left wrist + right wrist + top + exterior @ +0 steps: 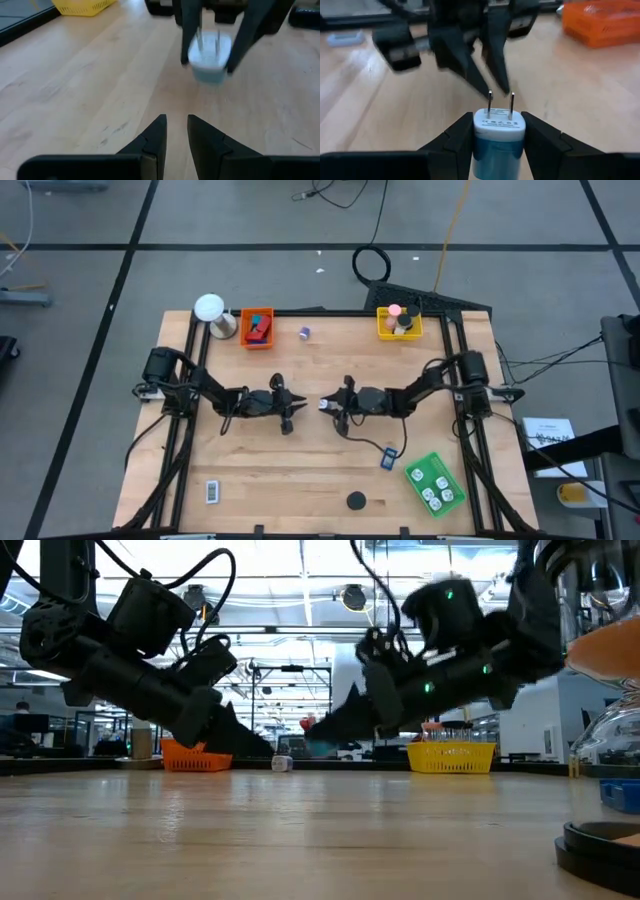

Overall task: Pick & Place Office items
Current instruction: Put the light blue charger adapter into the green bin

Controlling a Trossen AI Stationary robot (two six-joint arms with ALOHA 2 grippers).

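- We see the right claw (492,137) near the middle of the worktop (320,470), closed on a small blue-and-white plug adapter (498,135) whose two metal prongs point toward the left claw (175,135).
- The left claw faces it from just beside, its fingers a narrow gap apart and holding nothing that we can see.
- In the high view the adapter (327,404) is only a pale speck between the two claws; we cannot read its shape there.
- In the low view both arms are dark silhouettes, and we cannot make out the adapter between them.
- Well behind the adapter stands an orange tray (257,329) with red and blue pieces, a small purple roll (304,332) beside it, and a yellow tray (398,324) holding a pink and a dark piece we cannot identify.
- Nearer the front edge than the adapter lie a blue rectangle (388,459), a green tray (435,484) with white pieces, a black disc (356,501) and a black-and-white rectangle (212,492).
- A white ball-topped object (210,311) stands left of the orange tray.
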